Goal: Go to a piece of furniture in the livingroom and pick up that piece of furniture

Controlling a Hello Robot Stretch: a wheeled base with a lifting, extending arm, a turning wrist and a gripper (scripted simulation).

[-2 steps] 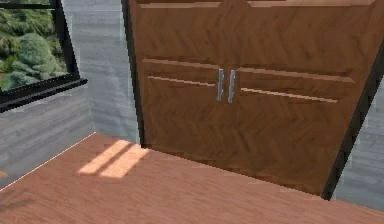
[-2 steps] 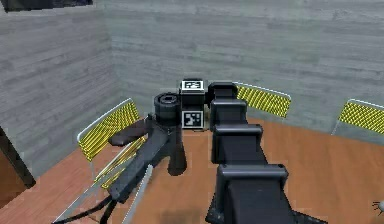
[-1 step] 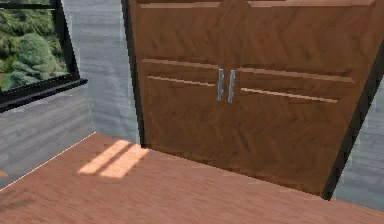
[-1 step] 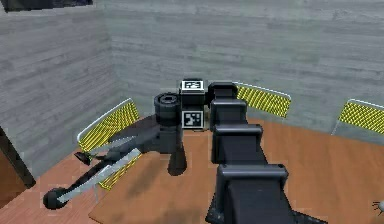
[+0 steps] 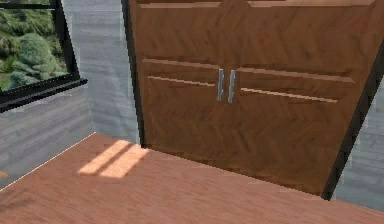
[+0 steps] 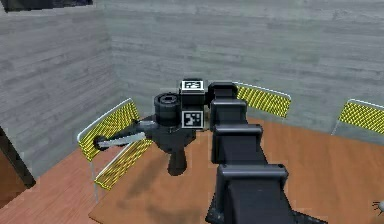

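Several yellow-backed chairs [image 6: 255, 98] ring the wooden surface [image 6: 310, 165]; the claw [image 6: 100, 142] hangs near one, whether holding anything I cannot tell; square up before lifting.

Wooden double door [image 5: 240, 90], metal handles [image 5: 226, 85]; grey walls [image 5: 105, 70]; window [image 5: 35, 45] left; wood floor [image 5: 150, 195], sunlit patch [image 5: 115, 160].

Wooden floor [image 5: 200, 195], brown table [image 6: 320, 170], yellow-backed chairs [image 6: 262, 99] around.
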